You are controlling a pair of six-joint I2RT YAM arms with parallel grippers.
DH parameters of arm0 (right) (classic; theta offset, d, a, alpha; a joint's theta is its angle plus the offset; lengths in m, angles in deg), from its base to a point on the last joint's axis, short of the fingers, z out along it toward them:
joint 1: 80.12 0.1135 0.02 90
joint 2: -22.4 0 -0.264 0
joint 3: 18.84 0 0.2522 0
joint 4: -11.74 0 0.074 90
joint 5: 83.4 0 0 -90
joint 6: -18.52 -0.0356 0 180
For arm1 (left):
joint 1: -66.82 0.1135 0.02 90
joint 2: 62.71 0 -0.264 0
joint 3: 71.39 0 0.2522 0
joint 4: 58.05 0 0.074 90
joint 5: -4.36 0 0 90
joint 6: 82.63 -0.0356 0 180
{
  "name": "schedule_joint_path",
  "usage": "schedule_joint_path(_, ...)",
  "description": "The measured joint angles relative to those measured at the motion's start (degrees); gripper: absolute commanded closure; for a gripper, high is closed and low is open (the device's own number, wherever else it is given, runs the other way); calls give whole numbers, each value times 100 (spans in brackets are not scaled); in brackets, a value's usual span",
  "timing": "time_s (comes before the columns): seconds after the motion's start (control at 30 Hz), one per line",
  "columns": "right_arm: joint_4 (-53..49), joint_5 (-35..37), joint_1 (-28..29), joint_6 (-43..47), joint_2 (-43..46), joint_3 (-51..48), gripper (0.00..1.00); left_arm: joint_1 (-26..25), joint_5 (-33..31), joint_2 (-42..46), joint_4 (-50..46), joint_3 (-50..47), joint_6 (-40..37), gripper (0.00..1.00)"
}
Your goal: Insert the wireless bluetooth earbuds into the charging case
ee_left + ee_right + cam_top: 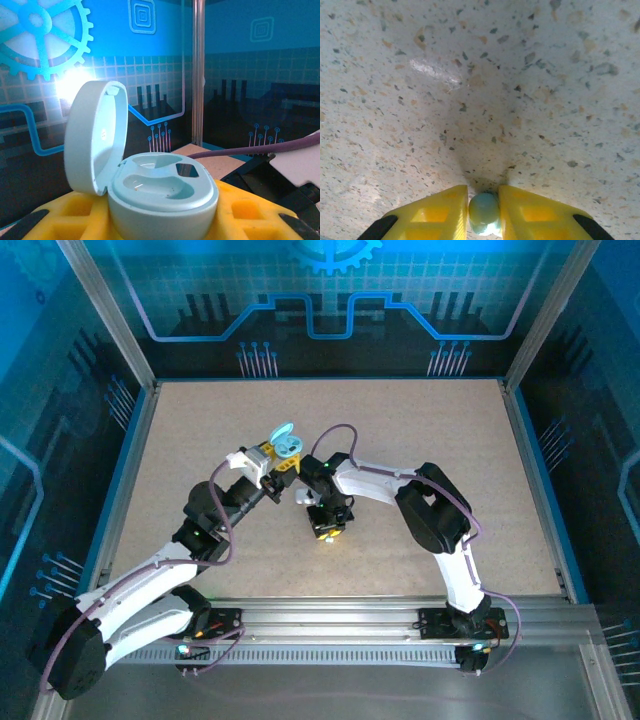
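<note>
My left gripper (279, 458) is shut on a light teal charging case (286, 444), holding it above the table left of centre. In the left wrist view the case (162, 197) sits between the yellow fingers (60, 212) with its lid (95, 135) swung up to the left. Both moulded sockets (155, 184) are empty. My right gripper (325, 530) points straight down at the table near the middle. Its yellow fingers (437, 215) are part open around one light teal earbud (484, 211), which rests on the speckled surface.
The speckled tabletop (480, 90) spreads out beyond the right gripper. A purple cable (240, 150) of the right arm crosses behind the case. Blue walls and metal posts (110, 315) enclose the table.
</note>
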Motion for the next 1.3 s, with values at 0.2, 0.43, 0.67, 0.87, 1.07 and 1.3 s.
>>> schedule_joint_path(0.2,-26,94,28,20,-15,15,79,0,0,33,-4,0,0,69)
schedule_joint_path(0.43,-52,291,52,20,44,-22,80,0,0,74,-11,0,0,69)
schedule_joint_path(0.67,-120,472,-133,15,337,-472,79,0,0,74,-37,0,2,69)
schedule_joint_path(0.87,-116,463,-157,20,339,-492,75,0,0,74,-37,0,2,69)
schedule_joint_path(1.07,-127,459,-144,44,321,-483,74,0,0,74,-37,0,2,69)
schedule_joint_path(1.3,-256,564,-96,72,247,-372,77,0,0,74,-39,0,2,69)
